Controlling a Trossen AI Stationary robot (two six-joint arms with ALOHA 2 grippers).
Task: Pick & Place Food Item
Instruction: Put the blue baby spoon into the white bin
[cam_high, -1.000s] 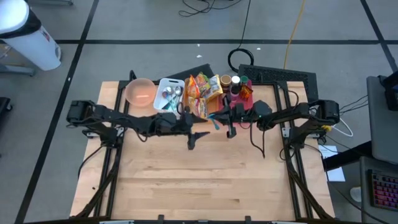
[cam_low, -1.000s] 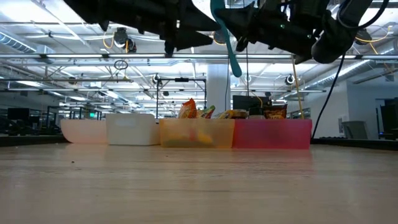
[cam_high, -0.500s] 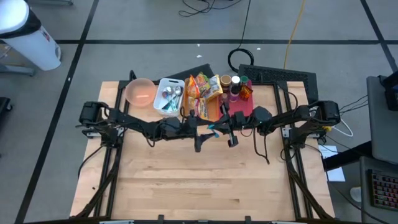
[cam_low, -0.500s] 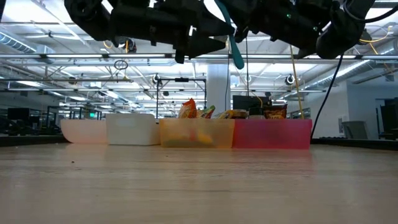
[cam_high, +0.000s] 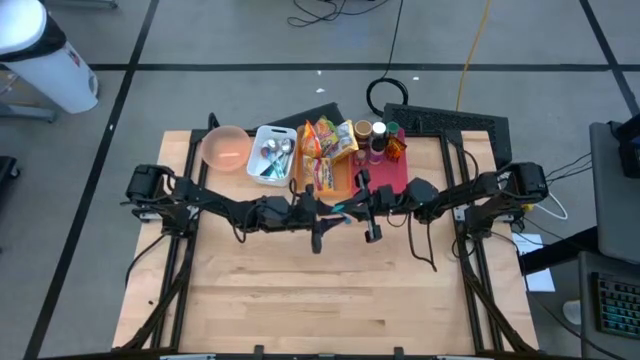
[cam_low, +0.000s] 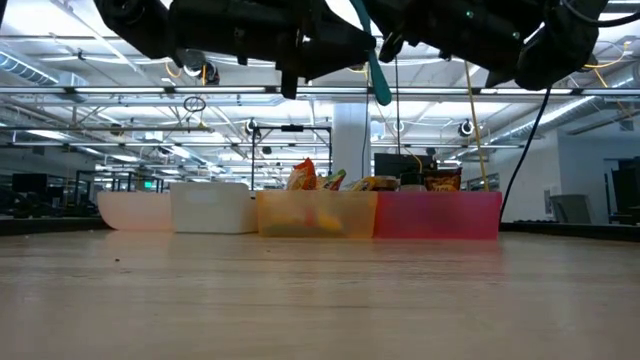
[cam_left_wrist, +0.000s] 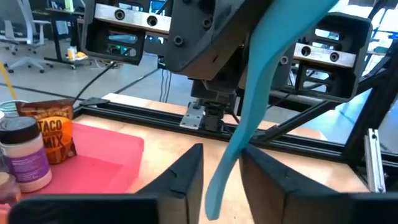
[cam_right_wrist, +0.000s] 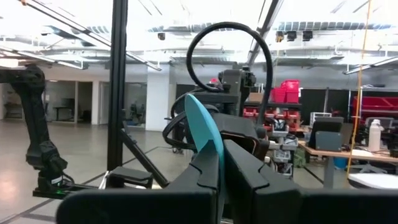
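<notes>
A teal spatula is held clamped in the right end effector above the counter. Its free end hangs between the left end effector's parted fingers, so for a clean handover these should be closed squarely on it before the right is released.

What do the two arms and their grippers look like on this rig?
Both arms are dark, near-black, built of jointed segments, with loose black cables looping off them. The left gripper has two flat, angular black fingers; the right gripper has the same blocky black fingers. No markings are legible.

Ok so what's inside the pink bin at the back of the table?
The pink bin holds a brown taco seasoning packet and a black-lidded jar standing among other jars at one end. The rest of its floor looks bare; whatever lies behind the jar is hidden.
</notes>
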